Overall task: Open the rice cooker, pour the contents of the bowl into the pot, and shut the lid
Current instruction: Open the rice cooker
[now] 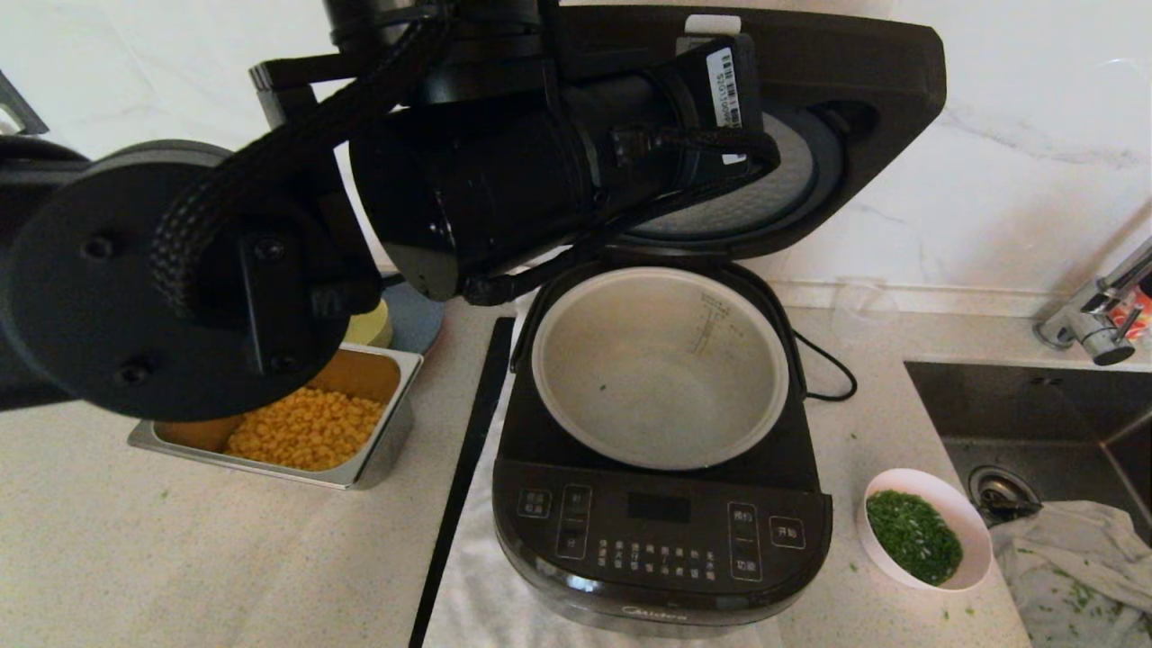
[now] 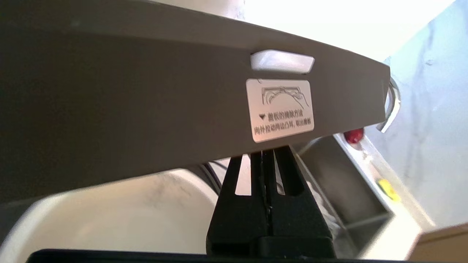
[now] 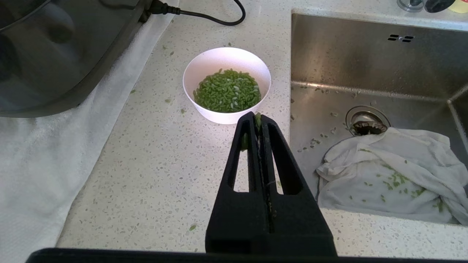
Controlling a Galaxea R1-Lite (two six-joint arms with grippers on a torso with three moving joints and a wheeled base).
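Observation:
The dark rice cooker (image 1: pixel 661 531) stands open, its lid (image 1: pixel 864 108) raised upright at the back. The pale pot (image 1: pixel 657 369) inside holds only a stray green speck. My left arm (image 1: pixel 504 180) reaches across in front of the lid. In the left wrist view my left gripper (image 2: pixel 262 151) is shut, its tips against the lid's lower edge (image 2: pixel 146 102), with the pot (image 2: pixel 128 212) below. The white bowl (image 1: pixel 886 481) of chopped green contents (image 1: pixel 913 535) sits right of the cooker. My right gripper (image 3: pixel 258 118) is shut just short of the bowl (image 3: pixel 226 60), green bits stuck at its tips.
A steel tray of corn (image 1: pixel 306 432) and a yellow dish (image 1: pixel 373 328) sit left of the cooker. The sink (image 1: pixel 1035 423) with a crumpled cloth (image 1: pixel 1071 558) and a faucet (image 1: pixel 1093 315) is at the right. A white towel (image 3: pixel 36 146) lies under the cooker, and its cord (image 1: pixel 828 369) trails behind.

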